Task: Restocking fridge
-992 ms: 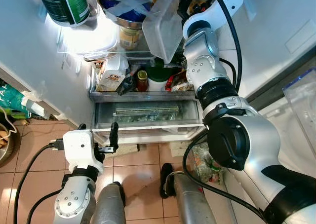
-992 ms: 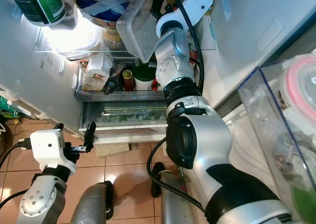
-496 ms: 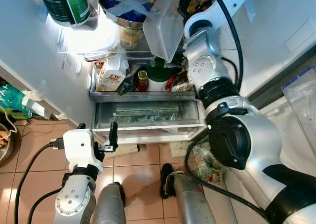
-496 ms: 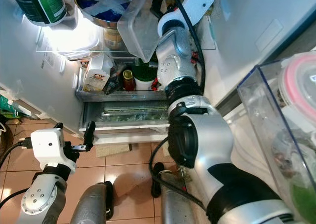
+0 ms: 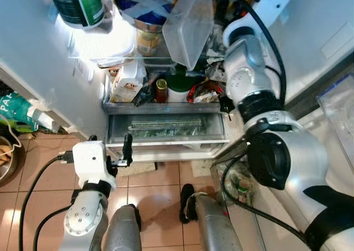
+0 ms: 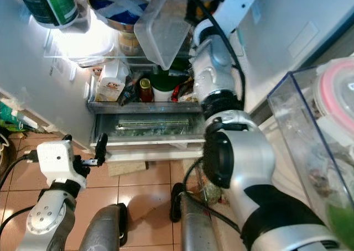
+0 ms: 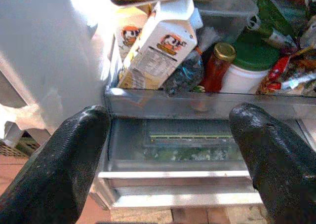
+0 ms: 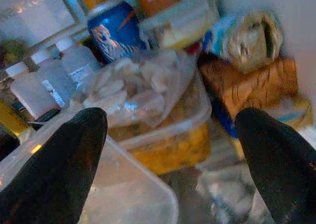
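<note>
The frame's top edge cuts off the green-labelled jar (image 5: 76, 5).

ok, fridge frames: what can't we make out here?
- Crisper drawer contents: frosted front, left wrist view.
- Green-labelled jar: top cut off by the eye views' edge.
- Blue can label: blurred, right wrist view.
</note>
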Tool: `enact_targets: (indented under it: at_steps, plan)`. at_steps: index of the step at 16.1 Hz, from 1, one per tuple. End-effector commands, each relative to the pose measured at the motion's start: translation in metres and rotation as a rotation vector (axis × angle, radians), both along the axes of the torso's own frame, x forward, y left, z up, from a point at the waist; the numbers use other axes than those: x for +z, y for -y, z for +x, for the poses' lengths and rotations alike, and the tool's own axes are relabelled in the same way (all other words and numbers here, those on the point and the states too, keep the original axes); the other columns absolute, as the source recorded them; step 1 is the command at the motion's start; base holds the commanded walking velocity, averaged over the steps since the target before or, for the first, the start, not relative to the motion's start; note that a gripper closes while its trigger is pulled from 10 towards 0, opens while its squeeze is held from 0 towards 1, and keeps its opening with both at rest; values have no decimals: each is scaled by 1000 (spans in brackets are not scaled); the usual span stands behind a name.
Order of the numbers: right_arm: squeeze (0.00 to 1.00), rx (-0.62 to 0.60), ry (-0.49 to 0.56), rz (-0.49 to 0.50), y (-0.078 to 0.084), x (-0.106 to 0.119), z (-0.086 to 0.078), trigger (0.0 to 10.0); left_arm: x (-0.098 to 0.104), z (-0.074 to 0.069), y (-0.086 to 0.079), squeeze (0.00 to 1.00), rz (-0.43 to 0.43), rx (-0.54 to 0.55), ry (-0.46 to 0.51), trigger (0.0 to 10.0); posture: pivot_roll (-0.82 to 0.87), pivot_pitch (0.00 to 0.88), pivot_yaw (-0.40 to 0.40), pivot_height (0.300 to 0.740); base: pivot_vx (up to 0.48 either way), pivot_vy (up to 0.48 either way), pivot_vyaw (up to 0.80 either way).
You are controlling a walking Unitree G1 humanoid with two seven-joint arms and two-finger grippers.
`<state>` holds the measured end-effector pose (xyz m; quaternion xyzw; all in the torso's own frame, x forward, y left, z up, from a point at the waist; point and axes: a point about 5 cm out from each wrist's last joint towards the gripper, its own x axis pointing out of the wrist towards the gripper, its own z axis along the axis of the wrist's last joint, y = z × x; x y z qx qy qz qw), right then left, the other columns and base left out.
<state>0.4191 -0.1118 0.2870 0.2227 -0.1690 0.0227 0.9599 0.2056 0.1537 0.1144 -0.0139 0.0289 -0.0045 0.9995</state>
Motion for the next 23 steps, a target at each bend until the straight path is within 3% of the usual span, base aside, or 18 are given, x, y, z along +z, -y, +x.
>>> enact_targets:
  at_steps: [1,7,8,9,12,15,22,23]
  plan:
    - [0,-19,33,-41,8,1,-2,10000,-6,-2,-2,0,4,1,-21,10000,188,259,-39,740,0,0,0]
    - [0,-26,70,-231,28,-20,-12,10000,-5,10,-4,0,15,-12,7,10000,162,212,-33,740,0,0,0]
    - [204,-26,68,-262,32,-26,-14,10000,-6,13,-4,0,16,-15,11,10000,154,201,-31,740,0,0,0]
    - [1000,-27,66,-288,35,-31,-17,10000,-6,16,-4,0,16,-18,15,10000,149,195,-30,740,0,0,0]
    - [1000,-26,79,-362,42,-41,-26,10000,-6,20,-4,0,23,-23,22,10000,136,177,-24,740,0,0,0]
    - [1000,-21,78,-516,54,-67,-58,10000,-7,31,-5,0,32,-43,43,10000,116,129,-10,740,0,0,0]
    - [1000,-29,-13,-557,65,-95,-91,10000,-10,39,-4,0,65,-39,52,10000,94,86,-11,740,0,0,0]
    - [1000,-30,-52,-554,66,-103,-102,10000,-11,41,-3,0,63,-42,55,10000,86,80,-14,740,0,0,0]
